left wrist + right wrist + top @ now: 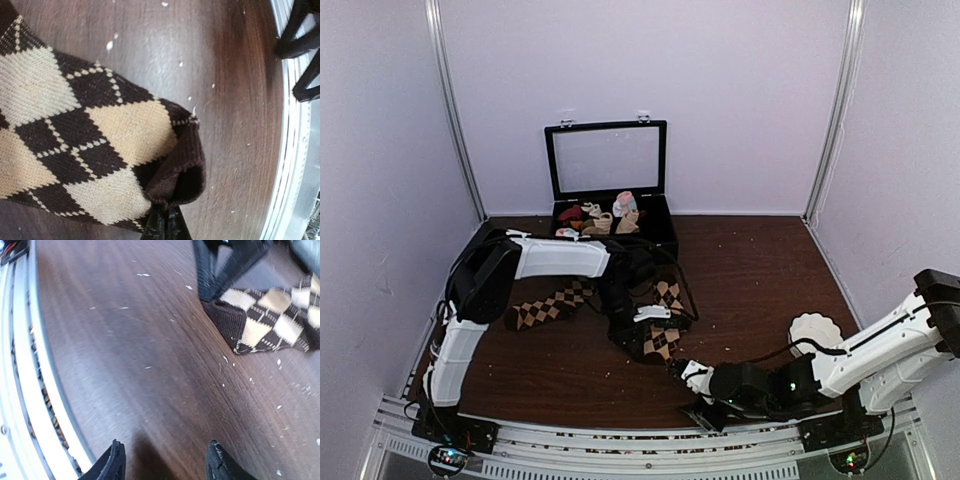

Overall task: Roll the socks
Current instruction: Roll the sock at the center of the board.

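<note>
left gripper (163,223) pinches the socks (75,135), right gripper (166,454) spread, case (666,226) holds sock rolls (605,216).

An open black case (606,126) with little sock rolls (605,218) sits on the brown surface (750,270), far past the left hand (655,335).

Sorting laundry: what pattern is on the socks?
The socks are dark brown with tan argyle diamonds; left wrist view.

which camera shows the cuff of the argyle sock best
Left wrist: the cuff of the argyle sock is large at the lower centre, sharp, pinched by the left gripper. The right wrist view shows the cuff small and blurred at upper right; the top view shows the sock only as a small distant patch.
</note>
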